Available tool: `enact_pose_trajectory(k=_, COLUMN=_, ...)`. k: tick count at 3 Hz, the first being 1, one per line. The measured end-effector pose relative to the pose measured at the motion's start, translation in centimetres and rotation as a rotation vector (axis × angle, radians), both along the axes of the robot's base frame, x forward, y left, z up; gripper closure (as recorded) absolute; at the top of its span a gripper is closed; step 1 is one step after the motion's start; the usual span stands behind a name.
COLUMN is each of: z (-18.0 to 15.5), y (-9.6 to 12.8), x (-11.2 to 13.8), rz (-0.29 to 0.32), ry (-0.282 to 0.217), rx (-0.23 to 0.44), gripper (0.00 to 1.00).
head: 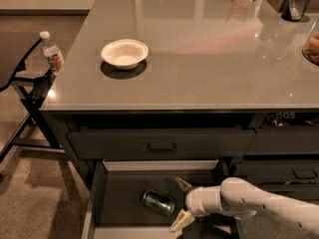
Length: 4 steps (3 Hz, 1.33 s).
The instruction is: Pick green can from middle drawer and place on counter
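The green can (158, 202) lies on its side on the dark bottom of the open middle drawer (119, 203), below the counter (199, 49). My gripper (179, 203) reaches in from the right, its white arm coming from the lower right corner. Its two pale fingers are spread open, one above and one below, just right of the can's end. It holds nothing.
A white bowl (124, 53) stands on the counter's left part. A clear water bottle (51, 51) sits on a black chair frame left of the counter. A closed drawer front with a dark handle (162, 146) is above the open drawer. Several items stand at the counter's far right.
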<state>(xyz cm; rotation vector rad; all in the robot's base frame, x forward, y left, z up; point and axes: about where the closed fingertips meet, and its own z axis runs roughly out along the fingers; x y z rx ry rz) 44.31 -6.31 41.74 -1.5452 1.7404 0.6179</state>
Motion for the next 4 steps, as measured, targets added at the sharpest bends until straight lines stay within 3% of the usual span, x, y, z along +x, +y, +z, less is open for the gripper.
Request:
enact_pose_trajectory(k=2, z=-1.7, y=2.0, x=0.7, rz=-0.22, ry=0.103, rx=0.018, gripper=0.0)
enact_pose_trajectory(k=3, z=-2.5, y=2.9, x=0.7, rz=-0.286, ry=0.115, rx=0.034, gripper=0.0)
enact_pose_trajectory(k=4, z=-4.3, y=3.3, x=1.1, rz=-0.314, ry=0.11, rx=0.039, gripper=0.0)
